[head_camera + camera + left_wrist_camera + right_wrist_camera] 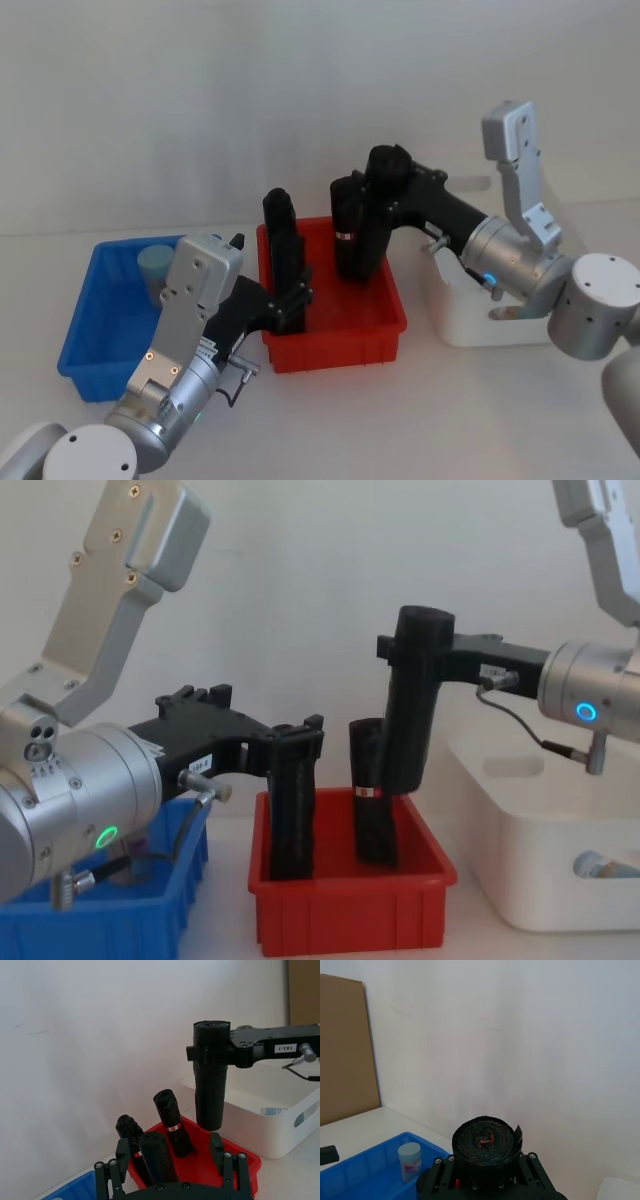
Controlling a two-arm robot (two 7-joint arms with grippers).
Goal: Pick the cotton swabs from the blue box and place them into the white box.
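Note:
One jar of cotton swabs point(155, 265) with a pale blue lid stands in the far corner of the blue box point(75, 340). A second jar point(274, 1110) lies inside the white box point(470, 325). My left gripper point(290, 300) is above the red box point(335, 345), open, its fingers either side of an upright black rolled tube point(157, 1157). My right gripper point(385, 195) is shut on another black rolled tube point(410, 720), held upright above the red box's right half, beside the white box.
More black tubes point(170, 1122) stand in the red box, which sits between the blue box on the left and the white box on the right. A pale wall runs behind the table. Bare tabletop lies in front of the boxes.

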